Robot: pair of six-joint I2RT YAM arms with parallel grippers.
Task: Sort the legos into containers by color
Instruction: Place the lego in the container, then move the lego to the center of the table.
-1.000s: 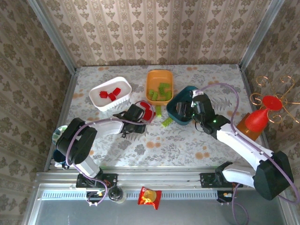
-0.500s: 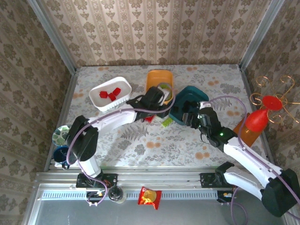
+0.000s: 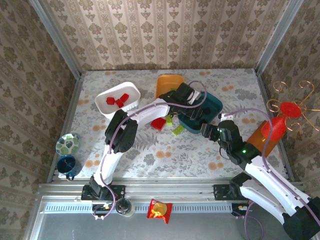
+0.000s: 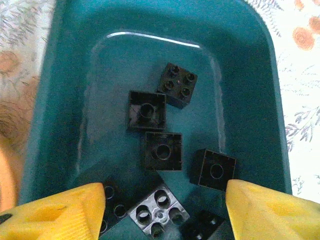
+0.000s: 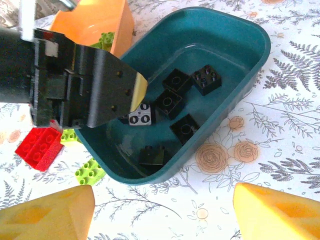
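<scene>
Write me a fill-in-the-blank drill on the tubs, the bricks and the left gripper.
The bricks in the teal tub are all ___.
The white tub holds only ___ ones.
The left gripper hangs over the teal tub with its jaws ___.
Missing words: black; red; open.
</scene>
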